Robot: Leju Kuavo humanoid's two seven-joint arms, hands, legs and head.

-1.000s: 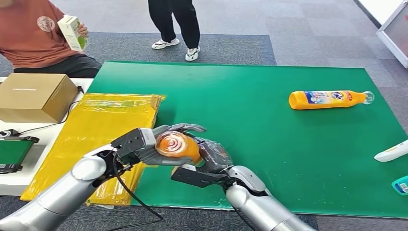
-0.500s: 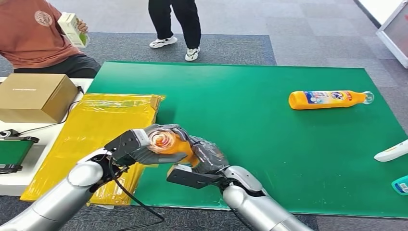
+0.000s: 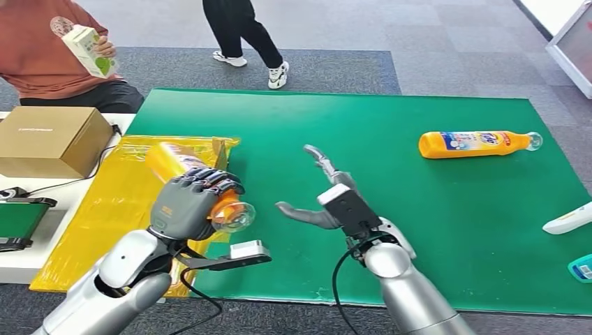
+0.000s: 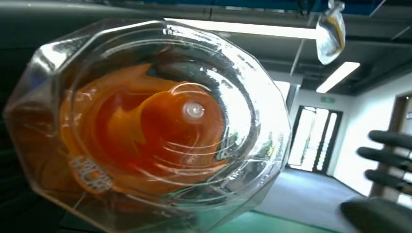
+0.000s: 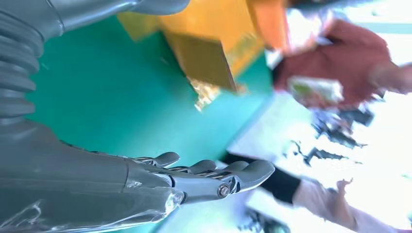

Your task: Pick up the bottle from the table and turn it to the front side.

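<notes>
My left hand [image 3: 187, 204] grips an orange bottle [image 3: 174, 162] above the yellow sheet [image 3: 126, 188], its clear cap [image 3: 234, 217] turned toward me and its body pointing away. The left wrist view looks straight at that clear ribbed cap [image 4: 145, 126] with the orange spout inside it. My right hand [image 3: 322, 192] hovers over the green mat [image 3: 391, 195] with fingers spread and nothing in it; its fingers [image 5: 209, 170] show straight in the right wrist view. A second orange bottle [image 3: 475, 144] lies on its side at the mat's far right.
A cardboard box [image 3: 49, 139] sits at the left on a white table. A seated person [image 3: 49, 49] holds a green and white carton [image 3: 87, 49]; another person's legs [image 3: 244, 35] stand beyond the mat. White and teal objects [image 3: 572, 220] lie at the right edge.
My right hand has let go of the bottle and moved right, opening. My left hand has turned and carried the bottle left over the yellow sheet. The standing person has stepped.
</notes>
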